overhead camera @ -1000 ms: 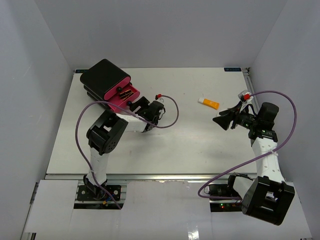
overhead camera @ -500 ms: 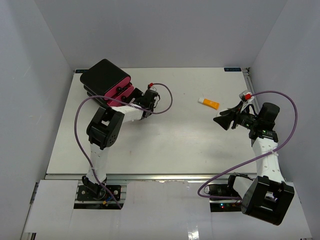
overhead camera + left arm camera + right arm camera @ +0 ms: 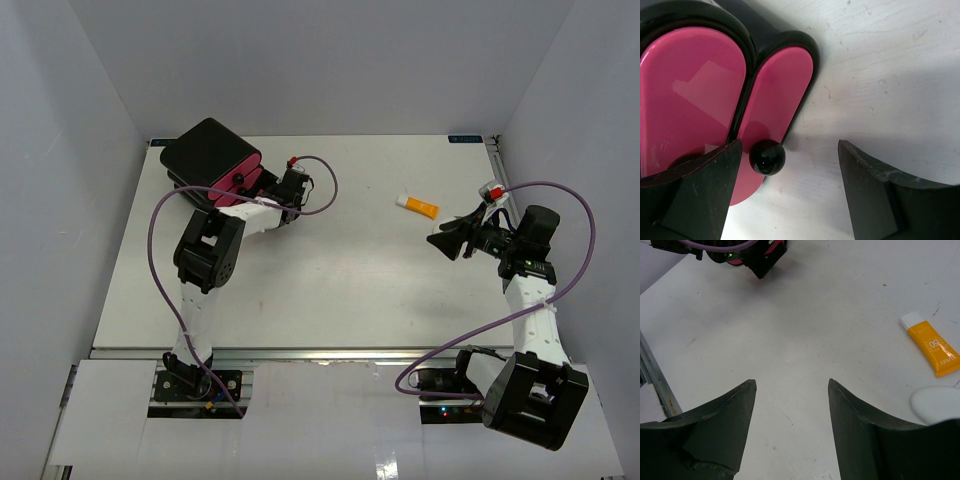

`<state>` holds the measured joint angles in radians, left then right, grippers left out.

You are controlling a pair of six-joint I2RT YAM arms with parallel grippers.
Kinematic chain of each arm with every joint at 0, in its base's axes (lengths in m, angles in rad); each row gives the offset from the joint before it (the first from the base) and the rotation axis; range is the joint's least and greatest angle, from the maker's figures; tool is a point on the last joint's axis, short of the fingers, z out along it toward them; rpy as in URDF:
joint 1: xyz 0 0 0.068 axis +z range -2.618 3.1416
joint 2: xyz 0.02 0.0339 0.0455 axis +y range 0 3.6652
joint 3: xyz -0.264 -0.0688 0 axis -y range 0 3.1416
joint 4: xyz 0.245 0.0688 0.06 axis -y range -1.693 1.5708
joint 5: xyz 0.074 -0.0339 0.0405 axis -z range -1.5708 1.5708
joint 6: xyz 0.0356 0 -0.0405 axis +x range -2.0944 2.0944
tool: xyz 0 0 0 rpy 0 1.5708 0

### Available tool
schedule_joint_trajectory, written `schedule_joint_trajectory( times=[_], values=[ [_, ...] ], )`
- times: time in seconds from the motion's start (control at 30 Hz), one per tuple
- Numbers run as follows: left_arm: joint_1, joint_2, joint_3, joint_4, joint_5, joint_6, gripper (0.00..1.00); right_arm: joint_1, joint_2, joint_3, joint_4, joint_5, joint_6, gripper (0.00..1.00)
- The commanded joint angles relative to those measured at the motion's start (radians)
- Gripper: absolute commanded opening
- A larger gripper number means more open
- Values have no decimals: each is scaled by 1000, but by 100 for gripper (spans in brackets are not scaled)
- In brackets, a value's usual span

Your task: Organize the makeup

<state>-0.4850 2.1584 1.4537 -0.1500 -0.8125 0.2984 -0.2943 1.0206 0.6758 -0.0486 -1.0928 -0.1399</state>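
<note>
Now the pink drawer sits shut — open a second ago — my left gripper spread at its knob. Orange tube and puff remain; my right gripper spread, empty.

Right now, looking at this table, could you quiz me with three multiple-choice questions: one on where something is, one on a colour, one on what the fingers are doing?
1. Where does the orange tube lie?
A) inside a drawer
B) on the bare table, near the right fingers
C) on the floor

2. What colour are the black box's drawer fronts?
A) pink
B) green
C) yellow

3. How do the right fingers stand?
A) shut on the tube
B) spread, holding nothing
C) shut on a lipstick

Answers: B, the tube lies alone on the white tabletop; A, the left wrist view shows glossy pink fronts; B, only table shows between them.
</note>
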Motion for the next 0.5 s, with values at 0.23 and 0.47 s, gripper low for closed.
schedule_joint_trajectory(
  times=[0.23,0.47],
  values=[
    [31,-22,71,-117,116,-84,89,-6,-8,-4,36,-30,3,66],
    [29,-99,39,-156,226,-149,89,-6,-10,-5,36,-32,3,66]
  ],
)
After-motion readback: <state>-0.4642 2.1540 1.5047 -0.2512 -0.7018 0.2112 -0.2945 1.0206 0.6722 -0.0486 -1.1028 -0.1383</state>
